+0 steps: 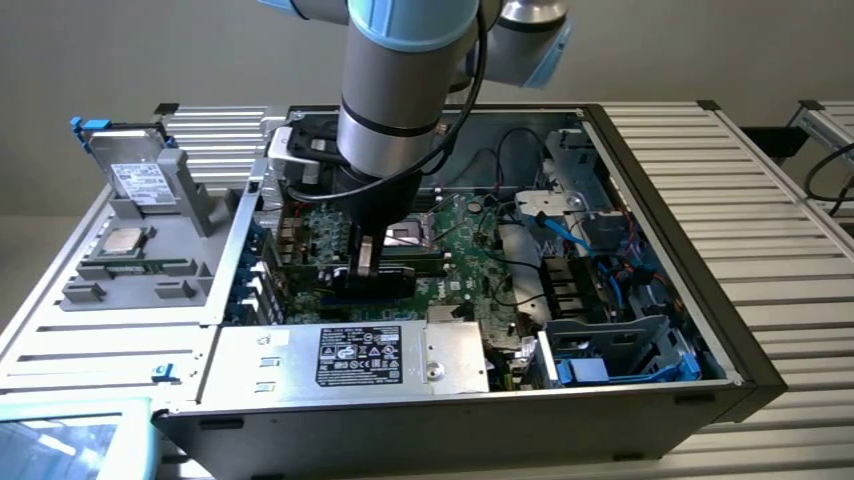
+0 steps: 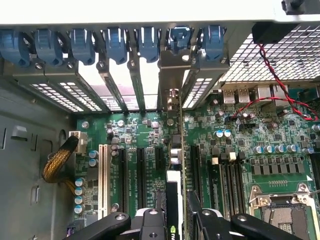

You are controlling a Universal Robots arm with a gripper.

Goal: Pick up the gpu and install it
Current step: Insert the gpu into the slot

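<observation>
The gpu (image 2: 176,165) stands on edge over the green motherboard (image 2: 135,135), with its silver bracket (image 2: 172,70) reaching into the row of rear slot openings. My gripper (image 2: 175,212) is opening around the card, one black finger on each side. In the exterior view the gripper (image 1: 367,252) points straight down inside the open computer case (image 1: 667,130). The gpu (image 1: 371,282) is low against the motherboard (image 1: 461,245), at the expansion slots. Whether it sits fully in its slot cannot be told.
Blue slot latches (image 2: 115,42) line the case's rear wall. A white slot (image 2: 104,175) and black slots lie beside the card, the CPU socket (image 2: 282,212) and red wires (image 2: 272,75) on the other side. A silver power supply (image 1: 360,355) and blue cables (image 1: 567,235) crowd the case.
</observation>
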